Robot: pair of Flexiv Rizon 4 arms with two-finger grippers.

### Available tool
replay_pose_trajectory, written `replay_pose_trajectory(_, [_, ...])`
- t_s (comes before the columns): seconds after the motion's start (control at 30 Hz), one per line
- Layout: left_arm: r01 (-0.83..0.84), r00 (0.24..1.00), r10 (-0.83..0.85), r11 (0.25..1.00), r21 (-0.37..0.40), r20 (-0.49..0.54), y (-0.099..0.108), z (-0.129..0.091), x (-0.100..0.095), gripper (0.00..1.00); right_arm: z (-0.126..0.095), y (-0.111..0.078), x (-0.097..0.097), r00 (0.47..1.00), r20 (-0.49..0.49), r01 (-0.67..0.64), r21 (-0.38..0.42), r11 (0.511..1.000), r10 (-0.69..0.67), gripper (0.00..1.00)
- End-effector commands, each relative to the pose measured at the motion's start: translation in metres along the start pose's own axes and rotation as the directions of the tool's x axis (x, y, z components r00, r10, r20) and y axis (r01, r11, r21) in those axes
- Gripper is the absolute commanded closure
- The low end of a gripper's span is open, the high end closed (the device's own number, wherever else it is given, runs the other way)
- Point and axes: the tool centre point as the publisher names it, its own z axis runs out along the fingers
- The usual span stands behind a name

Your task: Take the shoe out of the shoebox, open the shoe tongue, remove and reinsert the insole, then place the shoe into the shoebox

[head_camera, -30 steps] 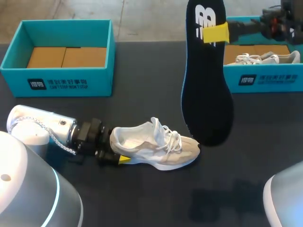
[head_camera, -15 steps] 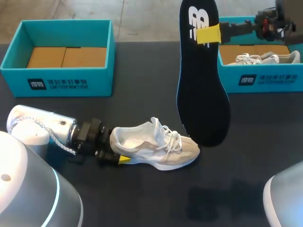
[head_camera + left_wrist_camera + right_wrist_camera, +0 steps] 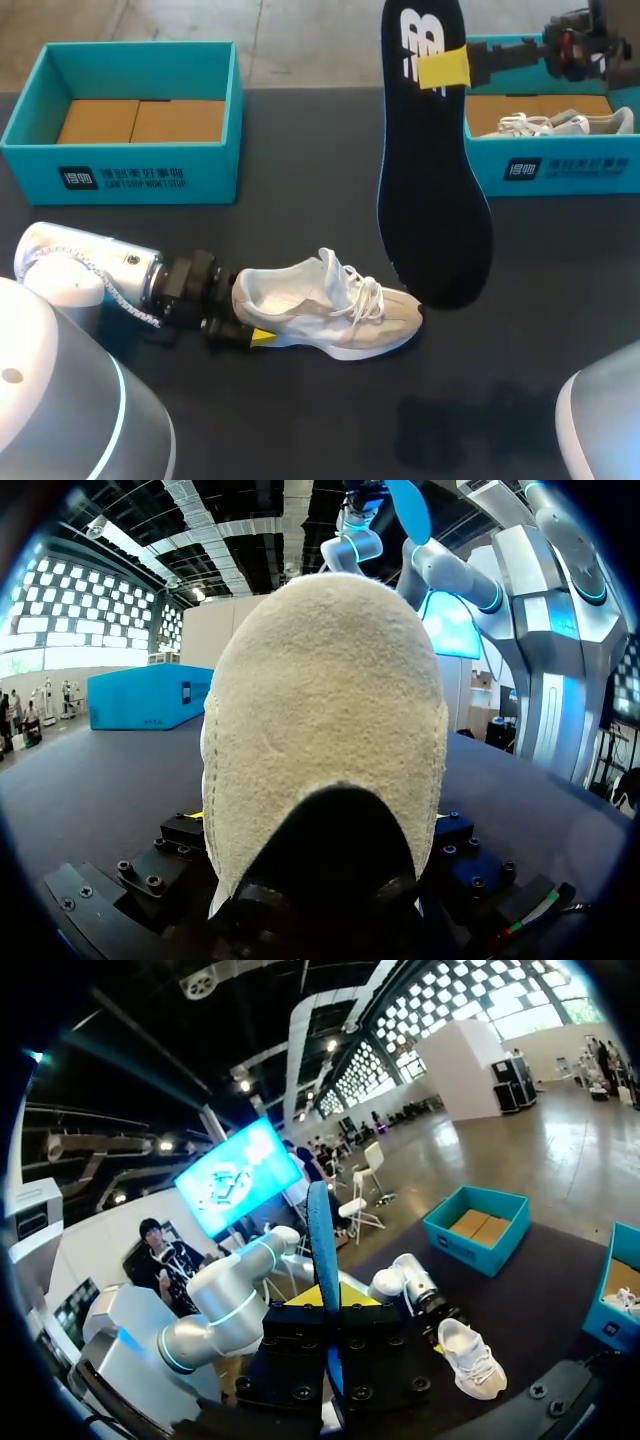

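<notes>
1. Left shoebox (image 3: 120, 110): teal and open, at the far left corner of the table (image 3: 300, 430), with its rear wall along the far edge. Brown cardboard (image 3: 140, 120) covers its floor.
2. Left arm (image 3: 90, 275): enters low from the left and lies close over the tabletop. It sits on the near side of the left shoebox, with a strip of bare table between them.
3. Left gripper (image 3: 243, 318): clamped on the heel of the shoe (image 3: 330, 305). One yellow tip shows on the heel's near side. In the left wrist view the heel fills the space between the finger mounts.
4. Shoe: white and beige, upright on its sole near the table's middle, toe pointing right, laces loose. Bare table lies between it and the near edge, and on the far side between the two boxes.
5. Insole (image 3: 432, 180): dark with a blue rim, hanging upright in the air, toe end down. Its lower end overlaps the shoe's toe in the head view, and whether they touch cannot be judged.
6. Right gripper (image 3: 445, 70): closed on the insole near its heel end. In the right wrist view the insole stands edge-on between the fingers. The right arm (image 3: 540, 55) enters from the far right, above the right shoebox (image 3: 560, 170).
7. Right shoebox: teal, at the far right, and cut off by the view's edge. A second shoe (image 3: 560, 123) lies inside. Open table lies between its front wall and the near edge.
</notes>
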Motion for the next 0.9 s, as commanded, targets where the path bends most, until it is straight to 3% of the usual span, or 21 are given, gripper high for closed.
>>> replay_pose_trajectory(0.03, [-0.017, 1.000, 0.017, 1.000, -0.001, 0.003, 0.003, 0.000, -0.001, 1.00, 0.003, 0.003, -0.001, 1.000, -0.001, -0.001, 0.005, 1.000, 0.001, 1.00])
replay_pose_trajectory(0.53, [-0.061, 0.998, 0.061, 0.998, -0.015, 0.014, 0.004, -0.001, -0.005, 1.00, 0.003, 0.003, -0.001, 1.000, -0.001, -0.001, 0.005, 1.000, 0.001, 1.00])
replay_pose_trajectory(0.9, [-0.066, 0.998, 0.066, 0.998, -0.020, 0.024, 0.004, -0.003, -0.010, 1.00, 0.008, -0.016, -0.013, 0.999, -0.026, 0.023, 0.000, 1.000, -0.023, 1.00])
